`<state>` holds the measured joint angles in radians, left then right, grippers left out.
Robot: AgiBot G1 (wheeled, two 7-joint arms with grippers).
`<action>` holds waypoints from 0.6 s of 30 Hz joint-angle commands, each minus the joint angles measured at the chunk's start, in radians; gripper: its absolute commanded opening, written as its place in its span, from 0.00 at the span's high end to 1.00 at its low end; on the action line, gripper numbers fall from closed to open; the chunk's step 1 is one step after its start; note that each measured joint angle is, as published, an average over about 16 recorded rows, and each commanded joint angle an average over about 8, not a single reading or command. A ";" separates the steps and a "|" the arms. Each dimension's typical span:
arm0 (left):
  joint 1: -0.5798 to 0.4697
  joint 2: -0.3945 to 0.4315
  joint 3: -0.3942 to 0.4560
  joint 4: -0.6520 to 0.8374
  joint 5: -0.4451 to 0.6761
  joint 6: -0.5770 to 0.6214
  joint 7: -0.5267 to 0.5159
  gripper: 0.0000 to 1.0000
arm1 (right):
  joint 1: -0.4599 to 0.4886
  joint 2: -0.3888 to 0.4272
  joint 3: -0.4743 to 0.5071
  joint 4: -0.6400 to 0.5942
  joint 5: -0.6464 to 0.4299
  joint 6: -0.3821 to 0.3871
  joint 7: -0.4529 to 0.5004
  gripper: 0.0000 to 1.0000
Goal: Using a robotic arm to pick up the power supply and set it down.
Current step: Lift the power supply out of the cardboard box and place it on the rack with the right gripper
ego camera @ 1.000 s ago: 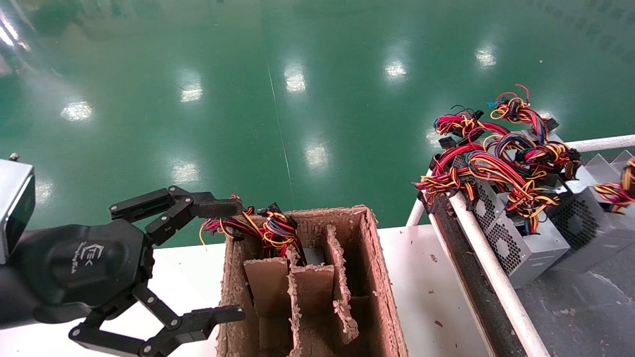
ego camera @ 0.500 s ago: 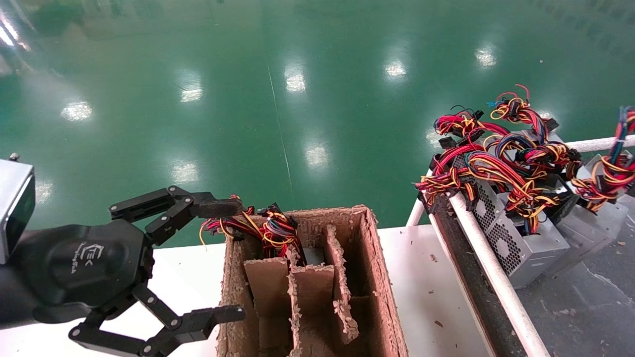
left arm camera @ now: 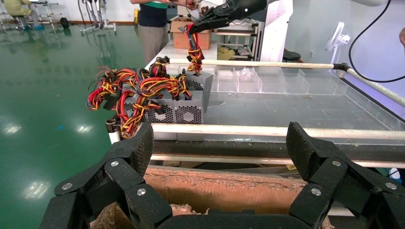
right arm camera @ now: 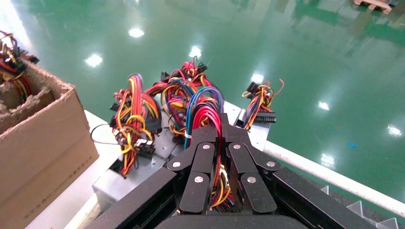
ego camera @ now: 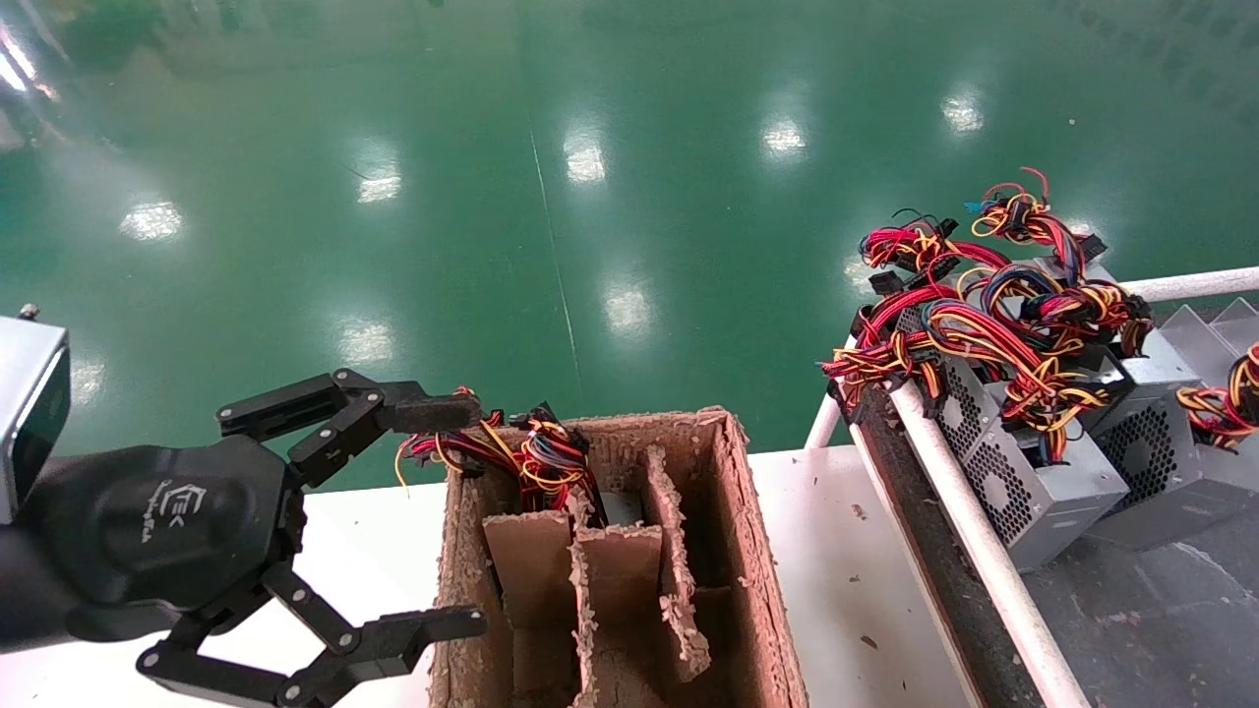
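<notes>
My right gripper (right arm camera: 217, 125) is shut on the red, yellow and black wire bundle (right arm camera: 206, 107) of a grey power supply (ego camera: 1166, 472). That unit sits at the far right of the head view, next to a row of other units (ego camera: 1033, 492). The left wrist view shows the same gripper (left arm camera: 198, 26) holding the bundle straight up from the unit (left arm camera: 203, 81). My left gripper (ego camera: 475, 516) stands open beside the brown cardboard divider box (ego camera: 748, 551), nothing between its fingers (left arm camera: 143, 143). Another unit's wires (ego camera: 526, 454) stick out of the box's far corner.
A white rail (ego camera: 969, 531) and a dark strip separate the white table (ego camera: 836, 551) from the grey surface holding the units. Clear plastic trays (left arm camera: 267, 81) lie beyond them. A person (left arm camera: 155, 24) stands in the background. Green floor lies behind.
Half a second ago the far-right unit's wire bundle was raised and the unit sat closer to the row; now bundle and unit are lower again. My left gripper has not moved.
</notes>
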<state>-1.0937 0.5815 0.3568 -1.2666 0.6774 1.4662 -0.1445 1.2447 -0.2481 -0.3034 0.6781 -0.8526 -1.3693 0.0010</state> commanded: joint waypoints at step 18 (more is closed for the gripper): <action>0.000 0.000 0.000 0.000 0.000 0.000 0.000 0.00 | -0.054 -0.046 -0.006 0.135 0.013 0.101 0.037 0.99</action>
<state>-1.0938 0.5814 0.3570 -1.2666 0.6773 1.4661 -0.1444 1.1933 -0.2906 -0.3105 0.8063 -0.8424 -1.2711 0.0383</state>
